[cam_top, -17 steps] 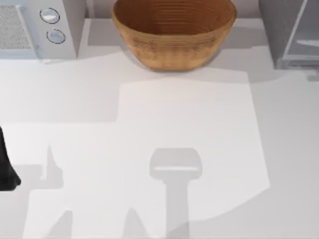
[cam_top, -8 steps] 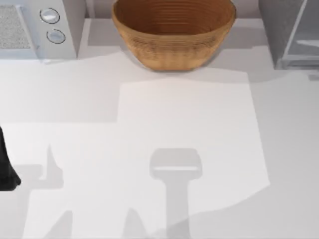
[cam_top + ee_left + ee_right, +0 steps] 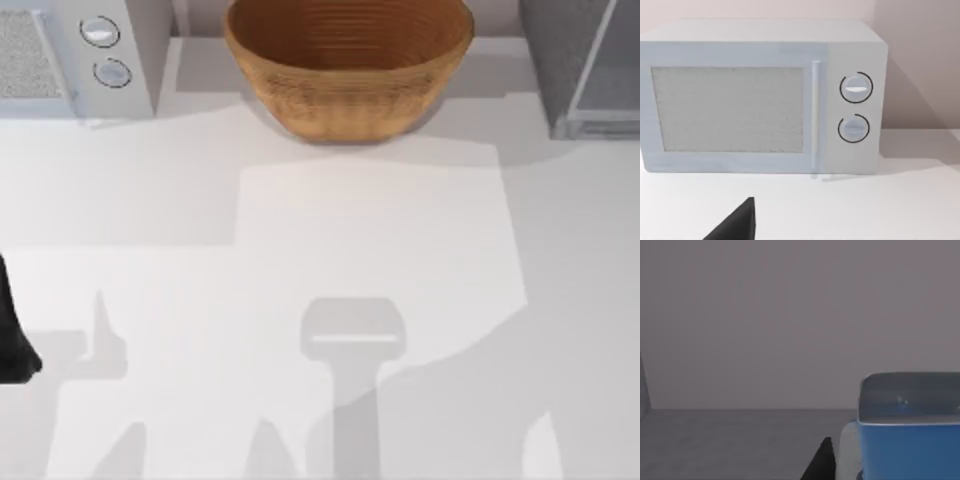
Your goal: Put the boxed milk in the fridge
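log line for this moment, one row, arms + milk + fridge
left arm: parked at table's left edge | boxed milk: close before right wrist camera, grey wall behind | fridge: table's far right | basket: far centre

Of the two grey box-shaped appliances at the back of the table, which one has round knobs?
The light grey appliance with the mesh panel at the top view's back left: two round knobs sit beside its door. The plain grey fridge at back right shows none.

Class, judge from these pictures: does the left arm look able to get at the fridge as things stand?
Probably not. The left arm is parked at the table's left edge, facing the microwave, while the fridge stands in the far right corner, beyond the basket.
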